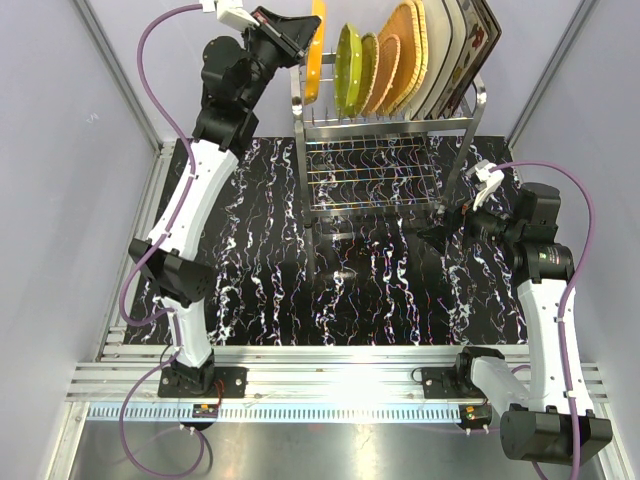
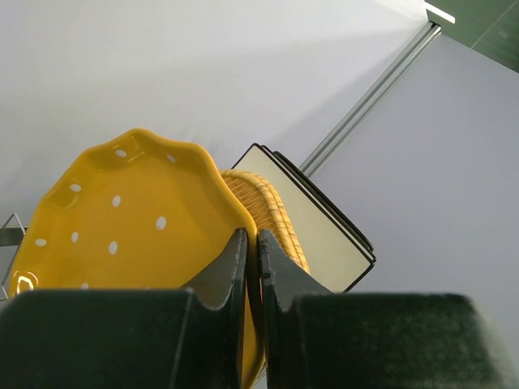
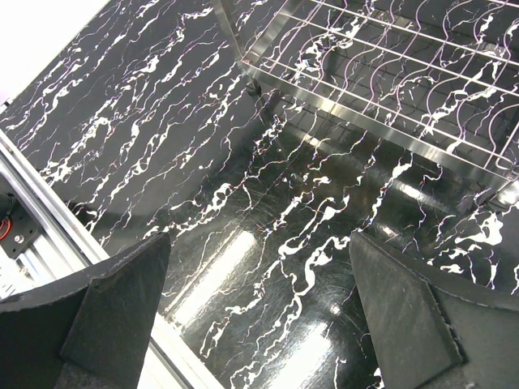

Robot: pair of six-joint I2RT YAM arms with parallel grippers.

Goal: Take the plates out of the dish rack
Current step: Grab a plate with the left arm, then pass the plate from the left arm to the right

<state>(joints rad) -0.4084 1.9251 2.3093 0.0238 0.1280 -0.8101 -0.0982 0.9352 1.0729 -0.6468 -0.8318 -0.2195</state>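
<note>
- The left arm is reaching high and forward, its left gripper (image 1: 308, 42) pinching narrowly on the rim of the round orange white-dotted plate (image 2: 122, 227).
- That plate is held upright at the left end of the tall steel wire dish rack (image 1: 390, 122), beside the other upright plates (image 1: 400, 60).
- The right arm is crouching low with its elbow bent, its right gripper (image 3: 259, 239) gaping wide over the black marbled table (image 3: 162, 121) and holding nothing.
</note>
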